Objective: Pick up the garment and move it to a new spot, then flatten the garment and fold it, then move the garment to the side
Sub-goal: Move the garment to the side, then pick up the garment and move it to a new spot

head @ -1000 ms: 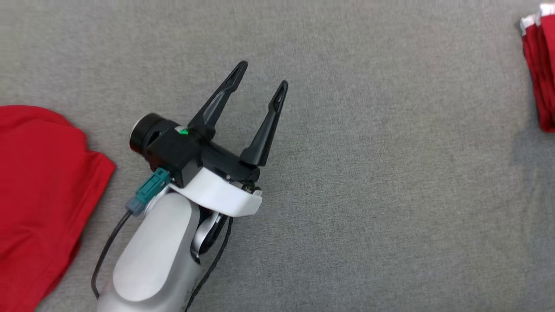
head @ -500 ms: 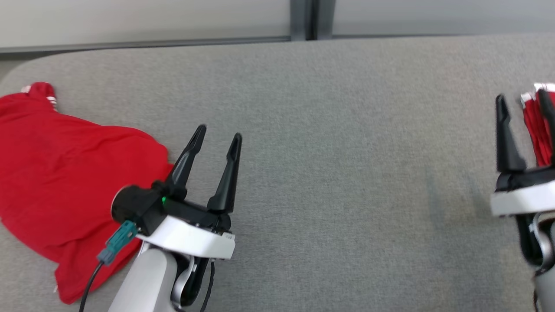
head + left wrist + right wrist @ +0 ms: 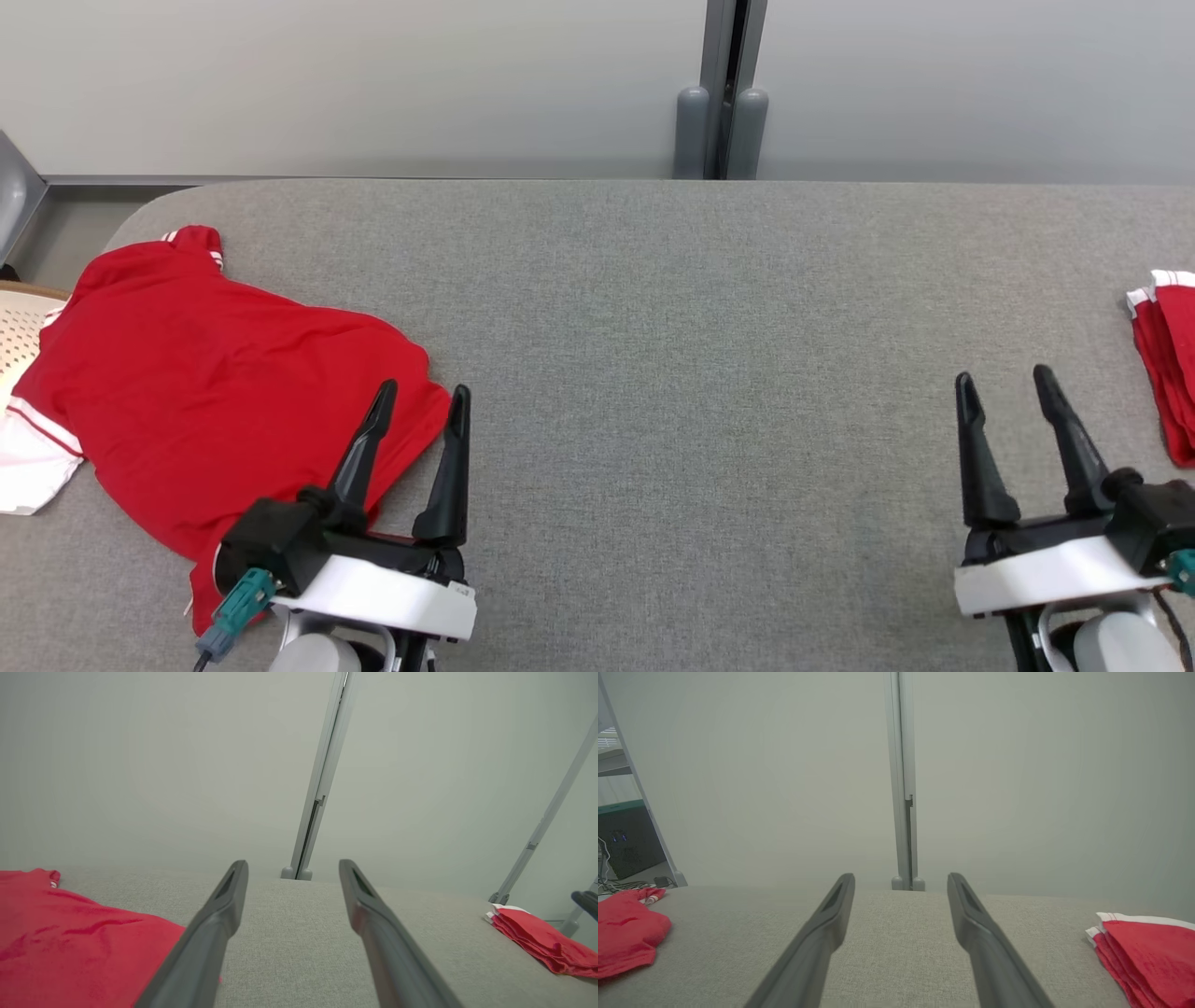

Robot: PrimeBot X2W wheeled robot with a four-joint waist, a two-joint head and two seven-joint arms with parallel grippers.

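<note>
Since a moment ago my head camera has tipped up, bringing the wall (image 3: pixel 373 84) into frame. Left gripper (image 3: pixel 424 388) hangs wide open and empty by the right edge of the crumpled red garment (image 3: pixel 215 373), which lies at the counter's (image 3: pixel 700 373) left end. Right gripper (image 3: pixel 1001 375) is spread and empty too, near a folded red pile (image 3: pixel 1172 373).

You look over a grey fabric table (image 3: pixel 709 373) with a rounded far-left corner. Behind it stands a pale wall (image 3: pixel 373 84), split by a grey post (image 3: pixel 721 93). Left of the table sit a perforated beige basket (image 3: pixel 19 327) and a dark box (image 3: pixel 626 844).
</note>
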